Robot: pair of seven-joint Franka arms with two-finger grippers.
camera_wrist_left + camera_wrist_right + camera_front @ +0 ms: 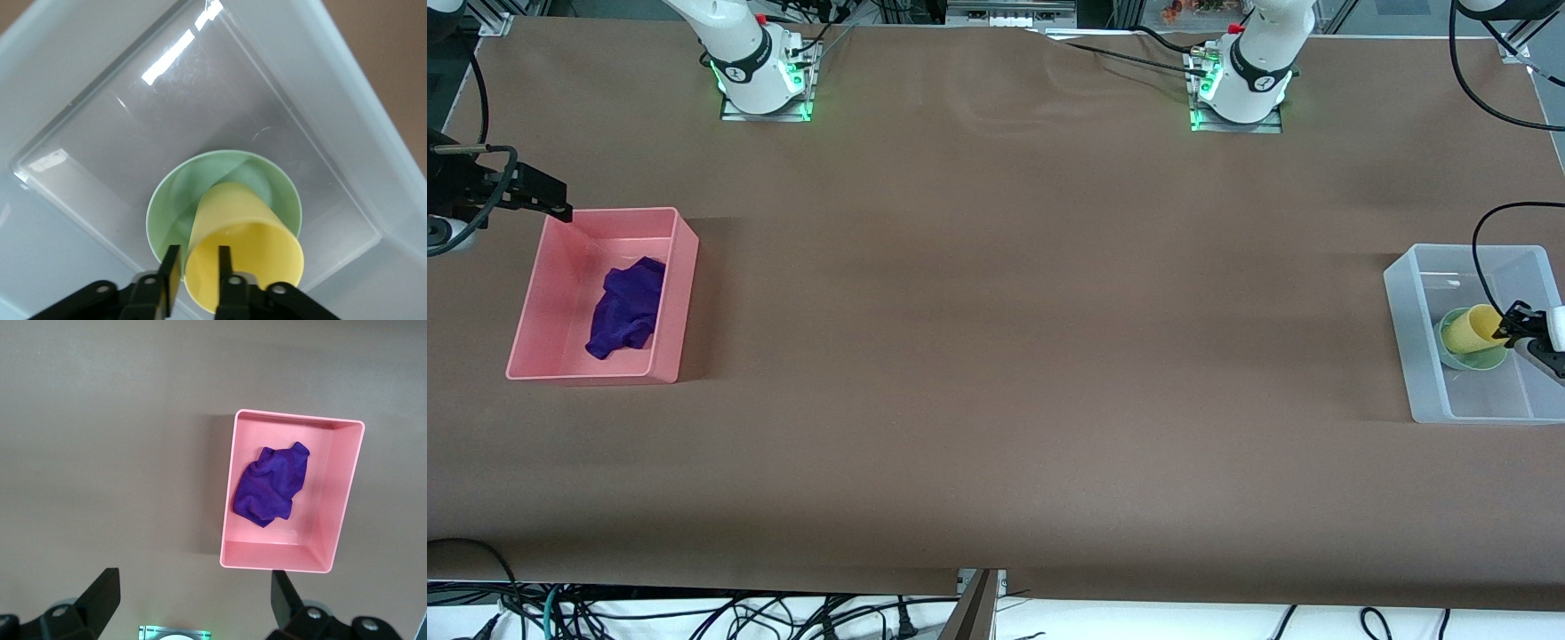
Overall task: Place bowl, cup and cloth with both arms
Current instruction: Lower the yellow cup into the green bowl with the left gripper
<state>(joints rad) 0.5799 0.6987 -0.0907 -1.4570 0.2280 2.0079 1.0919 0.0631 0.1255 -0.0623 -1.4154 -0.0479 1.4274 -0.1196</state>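
The left gripper (198,273) hung inside the clear plastic bin (1405,293) at the left arm's end of the table, its two fingers (171,270) opening astride the rim of the yellow cup (243,257), one finger at the outside of the wall and the other reaching just inside the mouth. The cup was tilted, its open mouth turned toward the fingers and its base resting down in the mint-green bowl (177,207), which sat on the bin's floor directly under the fingertips. In the front view the cup (1472,327) lay across the bowl (1458,356) with the gripper (1513,327) touching its lip. The right gripper (547,200) was held in the air over the table at the right arm's end, just beside the corner of the pink bin (680,293) that lies farthest from the front camera, with its fingers (103,593) spread wide apart and holding nothing. The purple cloth (627,307) lay rumpled on the floor of the pink bin, well apart from those open fingers; the right wrist view showed the cloth (270,487) and the pink bin (343,500) far below, between and ahead of the two fingertips.
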